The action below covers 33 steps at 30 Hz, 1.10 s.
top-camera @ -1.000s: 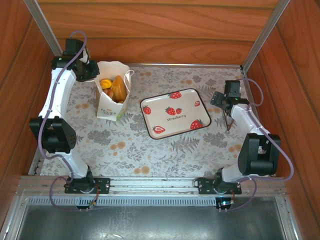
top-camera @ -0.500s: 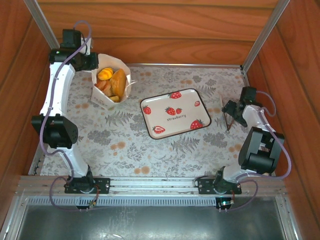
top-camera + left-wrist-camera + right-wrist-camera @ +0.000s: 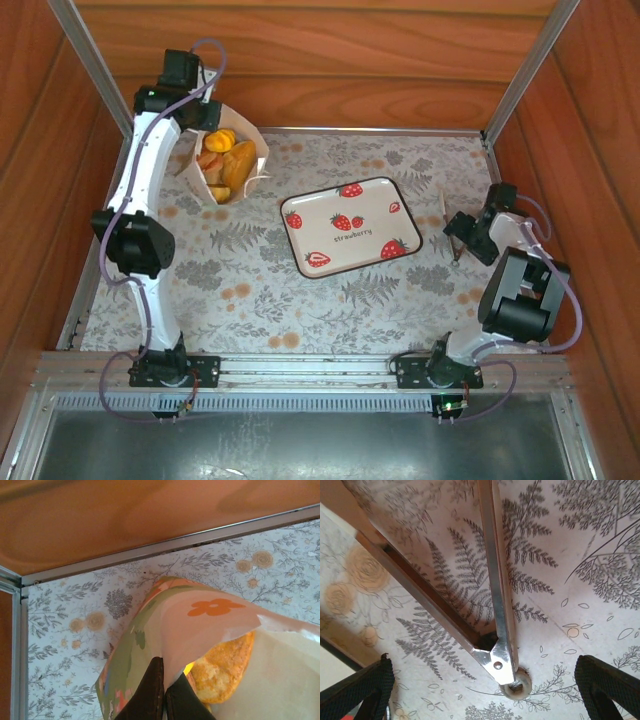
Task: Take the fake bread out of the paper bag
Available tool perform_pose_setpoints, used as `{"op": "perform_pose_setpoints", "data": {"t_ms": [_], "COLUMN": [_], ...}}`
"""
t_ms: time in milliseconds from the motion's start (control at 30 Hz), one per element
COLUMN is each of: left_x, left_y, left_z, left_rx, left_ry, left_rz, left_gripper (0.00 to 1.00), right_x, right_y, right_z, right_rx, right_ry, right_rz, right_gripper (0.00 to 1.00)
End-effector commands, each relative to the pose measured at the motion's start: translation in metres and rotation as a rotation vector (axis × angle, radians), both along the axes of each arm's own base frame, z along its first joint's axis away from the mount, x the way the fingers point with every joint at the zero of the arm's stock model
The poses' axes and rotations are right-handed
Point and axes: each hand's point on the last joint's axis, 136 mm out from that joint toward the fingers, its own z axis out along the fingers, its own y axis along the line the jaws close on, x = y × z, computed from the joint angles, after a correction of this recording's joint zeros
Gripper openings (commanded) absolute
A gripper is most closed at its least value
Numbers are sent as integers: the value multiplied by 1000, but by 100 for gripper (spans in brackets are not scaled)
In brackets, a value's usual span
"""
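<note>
The white paper bag [image 3: 197, 172] hangs tilted at the back left, its mouth facing up and toward the tray. Several golden and orange fake breads [image 3: 228, 160] lie inside it. My left gripper [image 3: 200, 128] is shut on the bag's rim. In the left wrist view the dark fingertips [image 3: 150, 695] pinch the flower-printed paper bag wall [image 3: 175, 615], with a golden bread [image 3: 225, 667] just behind them. My right gripper [image 3: 461, 230] stands open and empty at the table's right edge, its fingers [image 3: 355, 690] spread wide over the mat.
A white strawberry-printed tray [image 3: 385, 222] lies in the middle of the floral mat. Wooden walls and metal frame rails enclose the table. A pair of metal tongs with a small ring [image 3: 517, 687] sits right under the right gripper.
My left arm has carried the bag backward and to the right, and tilted it further. My right arm has drawn back toward the right edge.
</note>
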Motion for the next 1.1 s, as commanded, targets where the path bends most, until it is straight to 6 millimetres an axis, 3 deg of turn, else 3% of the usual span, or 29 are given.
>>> {"op": "perform_pose_setpoints", "data": {"t_ms": [0, 233, 733, 1067], "left_x": [6, 4, -2, -2], "left_y": [1, -14, -41, -46], "left_z": [22, 17, 6, 8], "left_rx": [37, 46, 85, 81], "left_ry": [-73, -62, -41, -47], "left_rz": [7, -21, -48, -46], "left_gripper": [0, 0, 0, 0], "right_x": [-6, -1, 41, 58], "right_y": [-3, -5, 12, 26], "right_z": [-7, -24, -33, -44], "right_rx": [4, 23, 45, 11], "right_ry": [79, 150, 184, 214], "right_rz": [21, 37, 164, 284], "right_gripper": [100, 100, 100, 91]}}
